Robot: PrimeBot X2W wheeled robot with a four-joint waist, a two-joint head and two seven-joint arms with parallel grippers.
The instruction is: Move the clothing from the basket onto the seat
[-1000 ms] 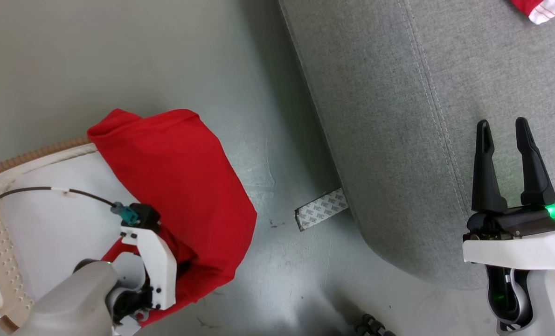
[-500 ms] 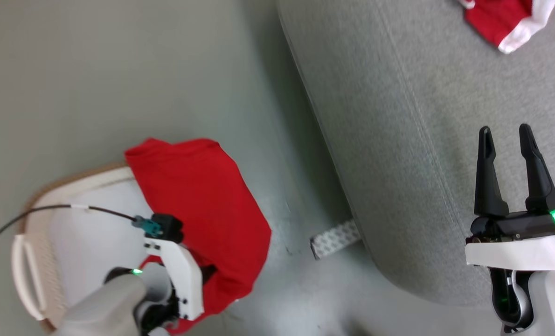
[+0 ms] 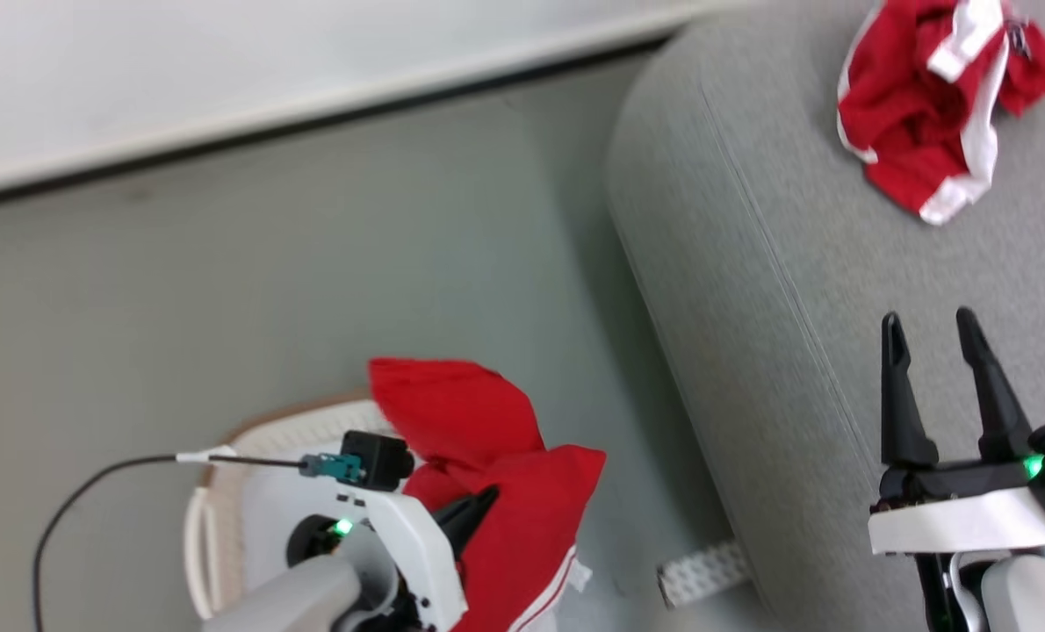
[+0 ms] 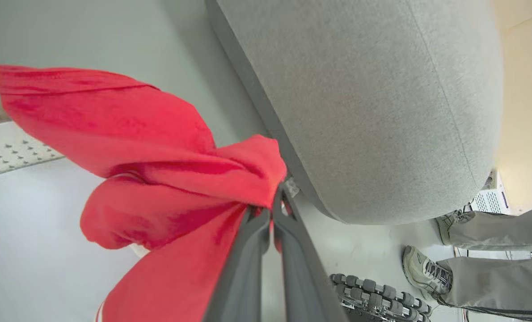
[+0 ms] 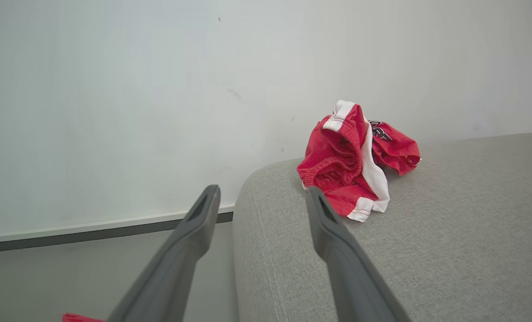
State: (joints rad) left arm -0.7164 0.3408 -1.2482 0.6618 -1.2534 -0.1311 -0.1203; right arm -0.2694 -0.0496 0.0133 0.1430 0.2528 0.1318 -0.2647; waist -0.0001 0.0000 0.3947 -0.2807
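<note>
A red piece of clothing [image 3: 505,474] with white trim hangs bunched from my left gripper [image 3: 474,513], which is shut on it just above and to the right of the basket [image 3: 263,426]. The left wrist view shows the fingertips [image 4: 277,197] pinching a fold of that red cloth [image 4: 158,179], with the basket's holed wall [image 4: 11,152] behind. A second piece of clothing, red with white stripes [image 3: 926,114], lies crumpled on the grey seat [image 3: 795,263]. My right gripper [image 3: 926,329] stands open over the seat's near edge, with nothing between its fingers. Ahead of it, the striped garment [image 5: 351,165] rests on the seat [image 5: 427,259].
Grey floor lies between the basket and the seat, ending at a white wall with a dark baseboard [image 3: 312,123]. A patterned strip [image 3: 698,570] lies on the floor at the seat's base. A person's shoe [image 4: 427,273] and my wheel [image 4: 382,290] are near the seat's corner.
The head camera has swung up, bringing the wall and the striped garment into view. My left gripper has raised the red garment out of the basket. The right gripper stays open.
</note>
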